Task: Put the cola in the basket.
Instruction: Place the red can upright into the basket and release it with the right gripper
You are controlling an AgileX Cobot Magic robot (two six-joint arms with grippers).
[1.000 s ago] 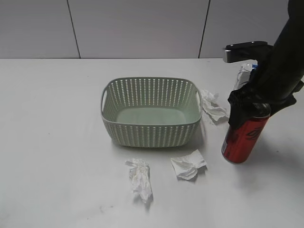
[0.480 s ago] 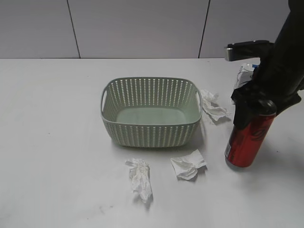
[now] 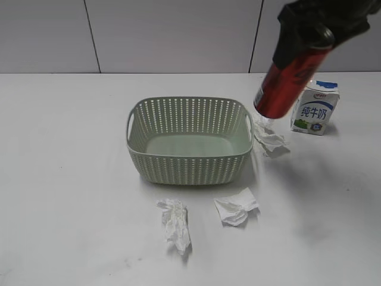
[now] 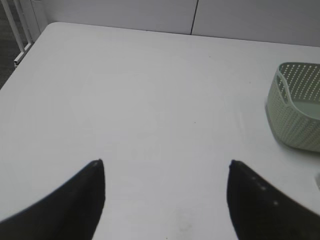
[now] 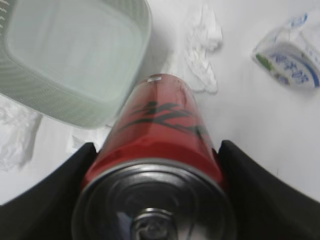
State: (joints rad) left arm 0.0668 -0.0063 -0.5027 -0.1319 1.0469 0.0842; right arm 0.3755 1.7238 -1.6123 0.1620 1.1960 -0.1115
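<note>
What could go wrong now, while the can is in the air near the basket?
The right gripper holds the can only near its top, tilted, so it might slip out. The can hangs beside the basket, over a tissue, not over the opening; released now, it would probably miss. Swinging it could also knock the milk carton.

Bright, even light; blurred wrist close-up

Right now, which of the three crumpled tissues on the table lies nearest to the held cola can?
The crumpled tissue right of the basket, just below the cola can in the right gripper. The other two tissues lie in front of the basket.
</note>
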